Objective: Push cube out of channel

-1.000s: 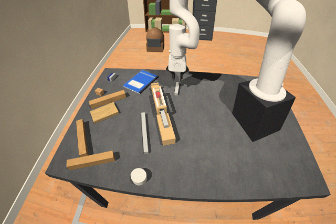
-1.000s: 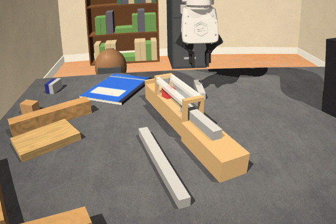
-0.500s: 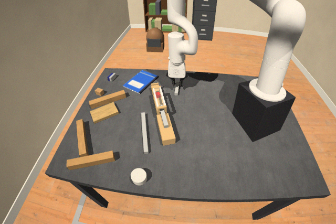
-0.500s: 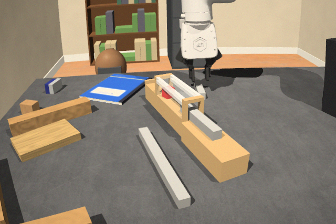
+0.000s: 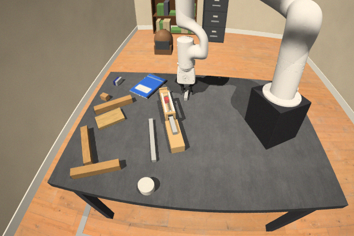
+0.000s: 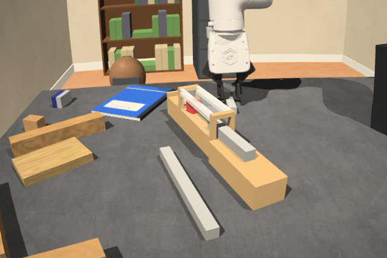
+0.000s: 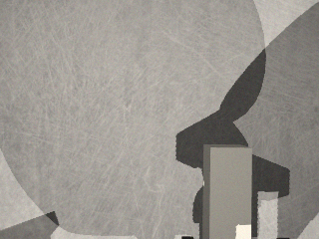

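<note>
The red cube (image 5: 165,100) sits inside the tan wooden channel (image 5: 168,120), under its white roof rails, toward the far end; it also shows in the exterior view (image 6: 193,106). A grey bar (image 6: 236,142) lies on the channel's long near ledge with its far end under the roof frame. A short grey stick (image 5: 186,95) lies on the table just right of the channel's far end. My gripper (image 5: 186,90) is low over it, partly open, with its fingers (image 6: 228,94) on either side of the stick's far end. In the wrist view the stick (image 7: 226,191) fills the lower right. I see no grip on it.
A long grey stick (image 5: 152,139) lies left of the channel. A blue notebook (image 5: 147,85), several wooden blocks (image 5: 110,118), a small eraser (image 5: 117,80) and a white cylinder (image 5: 146,185) are on the left and front. The black arm base (image 5: 275,113) stands at the right.
</note>
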{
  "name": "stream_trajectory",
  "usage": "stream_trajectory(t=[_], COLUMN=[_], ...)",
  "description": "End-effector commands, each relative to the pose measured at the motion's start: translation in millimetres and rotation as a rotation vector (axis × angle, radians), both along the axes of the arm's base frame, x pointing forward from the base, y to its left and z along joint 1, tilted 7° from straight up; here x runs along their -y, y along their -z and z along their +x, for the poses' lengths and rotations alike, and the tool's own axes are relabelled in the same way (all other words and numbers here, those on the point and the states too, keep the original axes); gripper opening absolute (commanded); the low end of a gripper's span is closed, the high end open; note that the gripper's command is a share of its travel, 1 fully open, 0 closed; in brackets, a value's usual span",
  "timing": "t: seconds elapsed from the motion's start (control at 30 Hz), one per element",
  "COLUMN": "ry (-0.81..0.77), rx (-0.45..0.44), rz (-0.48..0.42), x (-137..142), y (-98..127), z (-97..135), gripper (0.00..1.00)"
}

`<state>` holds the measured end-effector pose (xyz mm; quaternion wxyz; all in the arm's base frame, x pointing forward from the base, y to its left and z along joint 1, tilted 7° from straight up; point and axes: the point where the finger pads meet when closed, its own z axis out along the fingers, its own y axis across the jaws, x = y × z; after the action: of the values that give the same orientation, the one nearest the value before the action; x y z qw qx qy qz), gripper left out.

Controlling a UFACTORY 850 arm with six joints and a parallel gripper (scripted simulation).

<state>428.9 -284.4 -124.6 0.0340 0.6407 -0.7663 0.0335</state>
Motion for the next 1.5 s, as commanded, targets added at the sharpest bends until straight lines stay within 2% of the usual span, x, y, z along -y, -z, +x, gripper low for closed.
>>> stream_trajectory(t=[0.0, 0.2, 0.67, 0.7, 1.47], ry=[-0.003, -0.003, -0.003, -0.003, -0.003], rx=[0.041, 0.041, 0.041, 0.041, 0.041], rz=[-0.018, -0.018, -0.018, -0.018, -0.018], x=[1.3, 2.6, 2.7, 2.7, 2.7], y=[9.3, 20.8, 21.7, 21.7, 21.7], z=[0.7, 1.1, 1.1, 1.1, 1.1], gripper=[0.39, 0.39, 0.39, 0.00, 0.00])
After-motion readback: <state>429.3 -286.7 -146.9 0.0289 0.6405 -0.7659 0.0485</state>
